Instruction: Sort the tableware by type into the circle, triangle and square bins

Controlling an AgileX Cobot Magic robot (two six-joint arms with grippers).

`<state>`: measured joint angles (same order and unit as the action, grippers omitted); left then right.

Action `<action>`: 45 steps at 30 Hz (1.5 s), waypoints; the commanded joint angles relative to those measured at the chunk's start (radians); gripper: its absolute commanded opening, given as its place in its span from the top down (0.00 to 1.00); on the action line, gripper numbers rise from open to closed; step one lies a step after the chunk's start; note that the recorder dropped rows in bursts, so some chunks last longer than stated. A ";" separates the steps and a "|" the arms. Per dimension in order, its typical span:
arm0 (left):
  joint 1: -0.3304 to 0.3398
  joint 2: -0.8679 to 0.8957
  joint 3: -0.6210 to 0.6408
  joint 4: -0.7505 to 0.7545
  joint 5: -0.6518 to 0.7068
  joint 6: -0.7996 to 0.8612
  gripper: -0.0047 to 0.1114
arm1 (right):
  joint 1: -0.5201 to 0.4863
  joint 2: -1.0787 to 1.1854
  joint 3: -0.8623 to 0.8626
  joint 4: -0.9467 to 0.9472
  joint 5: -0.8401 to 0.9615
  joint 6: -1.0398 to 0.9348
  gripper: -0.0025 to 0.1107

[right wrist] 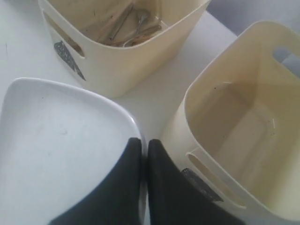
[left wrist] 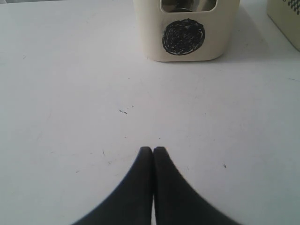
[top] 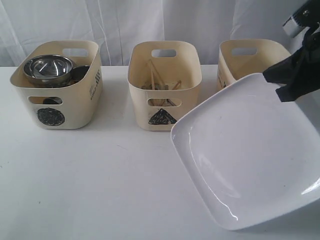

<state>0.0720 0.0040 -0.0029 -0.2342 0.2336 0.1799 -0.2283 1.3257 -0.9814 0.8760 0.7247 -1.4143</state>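
Plate point(top: 250, 150) held tilted, rim pinched in right jaws beside empty square bin point(top: 240, 62), apparently for drop-in; left jaws together, idle over worktop point(left wrist: 70, 93).

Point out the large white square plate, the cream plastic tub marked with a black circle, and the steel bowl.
Large white square plate point(top: 250, 150): exterior view, middle of its face.
Cream circle-marked tub point(left wrist: 183, 37): left wrist view, scribbled circle on its front wall.
Steel bowl point(top: 48, 67): exterior view, its inside.
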 commanded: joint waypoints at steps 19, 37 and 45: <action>-0.004 -0.004 0.003 -0.005 0.001 0.000 0.96 | 0.000 -0.056 -0.098 -0.034 0.046 0.097 0.98; -0.004 -0.004 0.003 -0.005 0.001 0.000 0.96 | 0.000 -0.056 0.052 -0.267 0.155 0.304 0.98; -0.004 -0.004 0.003 -0.005 0.001 0.000 0.96 | 0.000 -0.056 0.158 -0.273 0.109 0.402 0.98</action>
<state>0.0720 0.0040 -0.0029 -0.2342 0.2336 0.1799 -0.2283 1.2747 -0.8571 0.6093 0.8651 -1.0534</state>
